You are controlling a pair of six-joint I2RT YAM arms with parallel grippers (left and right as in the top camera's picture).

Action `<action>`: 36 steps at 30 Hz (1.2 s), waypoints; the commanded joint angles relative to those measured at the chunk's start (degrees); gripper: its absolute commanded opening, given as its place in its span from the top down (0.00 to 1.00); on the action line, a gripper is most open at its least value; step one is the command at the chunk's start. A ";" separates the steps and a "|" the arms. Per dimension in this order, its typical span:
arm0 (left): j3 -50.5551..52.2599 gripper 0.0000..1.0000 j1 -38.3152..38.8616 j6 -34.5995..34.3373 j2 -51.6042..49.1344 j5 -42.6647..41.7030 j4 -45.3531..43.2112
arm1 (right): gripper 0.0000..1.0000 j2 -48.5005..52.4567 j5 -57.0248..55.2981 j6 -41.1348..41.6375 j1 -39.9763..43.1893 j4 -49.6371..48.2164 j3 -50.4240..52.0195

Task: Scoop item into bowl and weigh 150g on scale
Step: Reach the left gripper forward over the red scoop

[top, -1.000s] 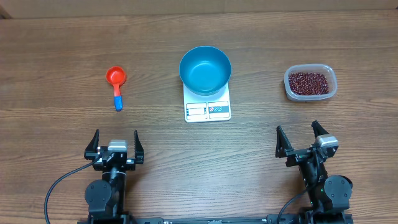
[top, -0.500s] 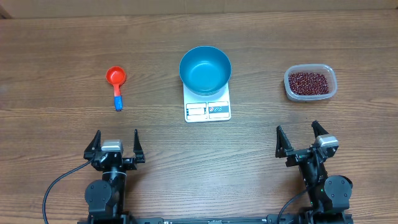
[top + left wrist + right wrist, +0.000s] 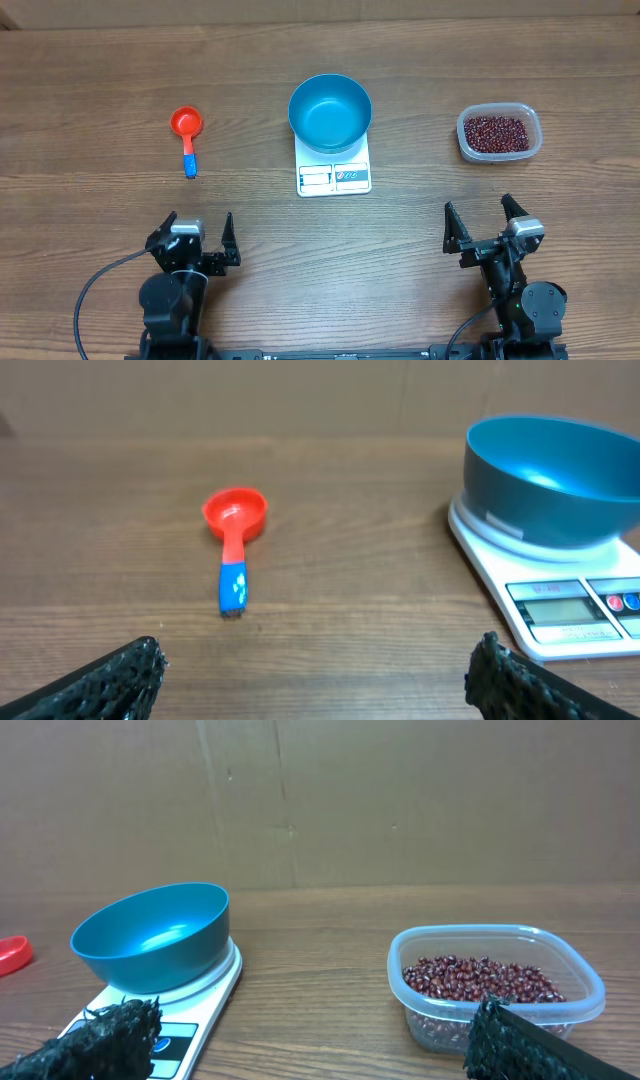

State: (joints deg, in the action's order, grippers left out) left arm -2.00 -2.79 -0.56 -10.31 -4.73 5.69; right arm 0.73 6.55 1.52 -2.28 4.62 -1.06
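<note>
Scooping is not started: bowl (image 3: 330, 112) empty on scale (image 3: 334, 178), beans (image 3: 497, 131) in tub (image 3: 466, 146) at right; your left gripper (image 3: 198, 222) and right gripper (image 3: 478, 212) are open.

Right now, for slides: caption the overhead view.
Blue bowl on scale, red scoop, tub of beans; left gripper, right gripper open.

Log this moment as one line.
left gripper open, empty | right gripper open, empty | bowl empty, on scale | beans in tub | scoop lying free
</note>
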 commanded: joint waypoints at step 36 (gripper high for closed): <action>-76.98 0.00 -8.98 -2.45 -75.78 -11.93 31.85 | 0.00 -0.57 -0.72 0.39 -0.22 -0.24 0.61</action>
State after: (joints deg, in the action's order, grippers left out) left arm -76.25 -7.44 -1.41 -83.44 -13.10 37.98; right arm 0.62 6.55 1.52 -2.28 4.58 -1.06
